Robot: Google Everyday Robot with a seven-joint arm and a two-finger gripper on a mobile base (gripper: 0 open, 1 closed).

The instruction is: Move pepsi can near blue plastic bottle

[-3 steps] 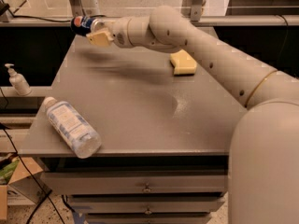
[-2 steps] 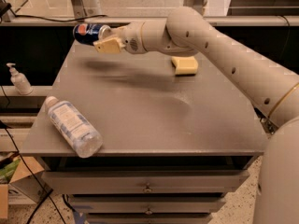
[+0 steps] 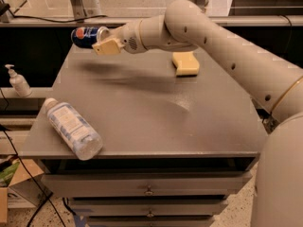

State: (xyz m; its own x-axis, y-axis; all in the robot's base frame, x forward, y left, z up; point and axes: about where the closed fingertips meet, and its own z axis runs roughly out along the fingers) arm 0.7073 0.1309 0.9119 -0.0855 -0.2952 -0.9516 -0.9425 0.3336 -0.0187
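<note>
The pepsi can (image 3: pixel 86 36) is dark blue with a round red-white-blue logo; it is held sideways in the air above the table's far left corner. My gripper (image 3: pixel 100 40) is shut on the pepsi can, at the end of my white arm reaching in from the right. The blue plastic bottle (image 3: pixel 72 128) is clear with a white cap and pale label; it lies on its side at the table's front left, well apart from the can.
A yellow sponge (image 3: pixel 185 63) lies at the back right of the grey table (image 3: pixel 156 112). A small white pump-dispenser bottle (image 3: pixel 18 81) stands on a shelf off the table's left. Drawers sit below the table front.
The gripper has carried the pepsi can a little toward the front and right; the arm has swung with it. The bottle and sponge have not moved.
</note>
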